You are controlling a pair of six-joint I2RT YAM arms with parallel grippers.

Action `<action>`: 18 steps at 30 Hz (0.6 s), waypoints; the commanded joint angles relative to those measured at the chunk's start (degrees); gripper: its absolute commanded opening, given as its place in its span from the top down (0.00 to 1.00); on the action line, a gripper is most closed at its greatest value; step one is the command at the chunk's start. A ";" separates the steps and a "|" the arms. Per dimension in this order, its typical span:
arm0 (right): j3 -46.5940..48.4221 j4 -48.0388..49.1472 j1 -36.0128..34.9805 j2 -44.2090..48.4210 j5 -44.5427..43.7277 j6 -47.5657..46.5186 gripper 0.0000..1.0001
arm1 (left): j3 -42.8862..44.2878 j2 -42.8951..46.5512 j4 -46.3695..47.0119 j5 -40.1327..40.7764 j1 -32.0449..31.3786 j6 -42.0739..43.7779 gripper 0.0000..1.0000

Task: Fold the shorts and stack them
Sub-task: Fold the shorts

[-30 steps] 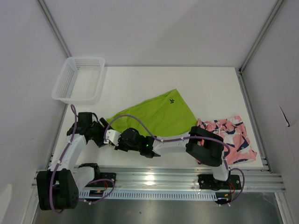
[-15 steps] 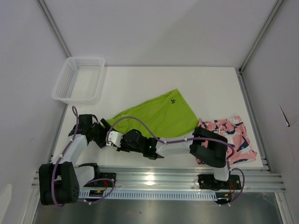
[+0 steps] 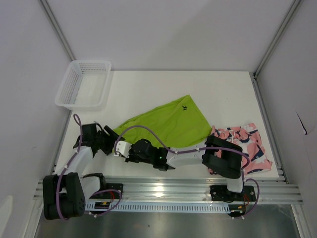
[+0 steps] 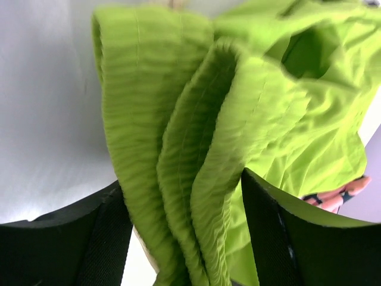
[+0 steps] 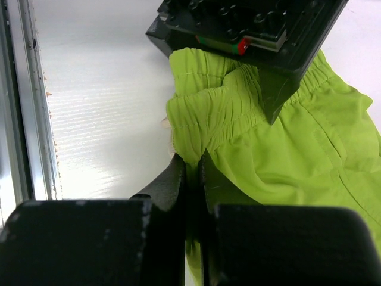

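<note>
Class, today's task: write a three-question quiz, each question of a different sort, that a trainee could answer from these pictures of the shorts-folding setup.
1. True or false: the basket holds a pair of shorts.
2. The right end effector is shut on: A) the green shorts, at their waistband; B) the basket's rim; C) nothing.
3. Which shorts lie toward the near-right corner of the table?

Key: 1 false; 2 A; 3 the pink shorts.
</note>
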State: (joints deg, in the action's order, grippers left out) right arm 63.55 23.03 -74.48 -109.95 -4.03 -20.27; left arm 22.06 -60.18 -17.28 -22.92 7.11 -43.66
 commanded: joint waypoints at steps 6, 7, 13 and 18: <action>-0.97 4.39 -1.37 4.31 0.16 -0.21 1.00 | -1.93 -2.83 11.82 0.24 1.41 -1.87 0.35; -0.97 4.40 -1.46 4.31 0.08 -0.21 1.00 | -2.55 -3.01 13.31 0.24 1.41 -2.13 0.36; -0.88 4.40 -1.63 4.31 1.04 -0.38 1.00 | -3.78 -3.01 16.93 -1.08 1.41 -3.63 0.38; -1.06 4.04 -1.99 4.22 2.98 -0.56 1.00 | -2.65 -3.45 19.03 -0.90 1.50 -3.98 0.48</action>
State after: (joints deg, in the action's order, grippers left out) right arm 62.57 23.49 -74.78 -109.23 -4.47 -20.29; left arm 18.44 -63.09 -4.12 -24.25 7.88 -46.59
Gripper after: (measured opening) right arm 0.047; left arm 0.540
